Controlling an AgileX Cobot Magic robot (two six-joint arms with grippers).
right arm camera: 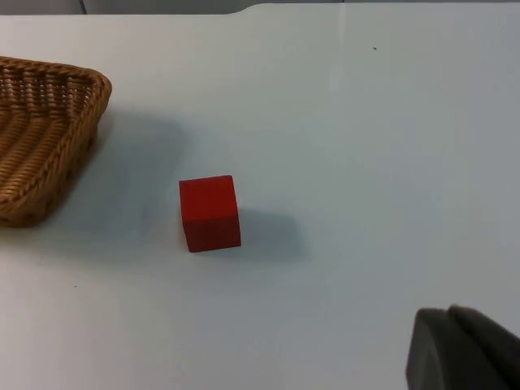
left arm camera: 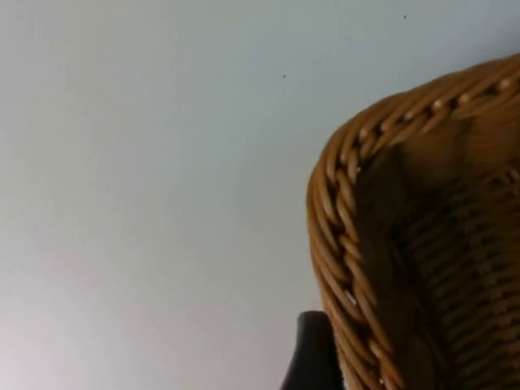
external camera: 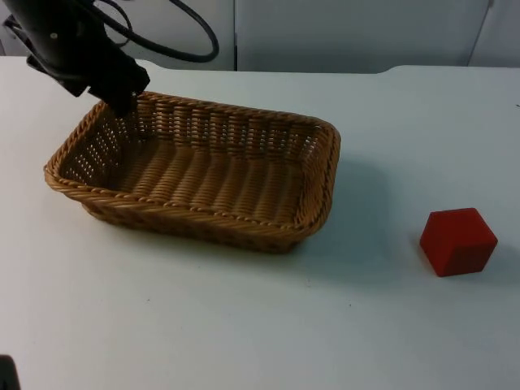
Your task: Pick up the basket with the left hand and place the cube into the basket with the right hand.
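— Where is the left gripper [external camera: 126, 99]?

— At the wicker basket [external camera: 203, 166]'s far-left corner, over the rim (I cannot tell whether it is clamped yet). Seat it squarely on the rim before lifting, and lift level.

— And further right?

— The red cube [external camera: 457, 241] sits on the table [external camera: 244, 325], well apart from the basket; the right arm waits back from it.
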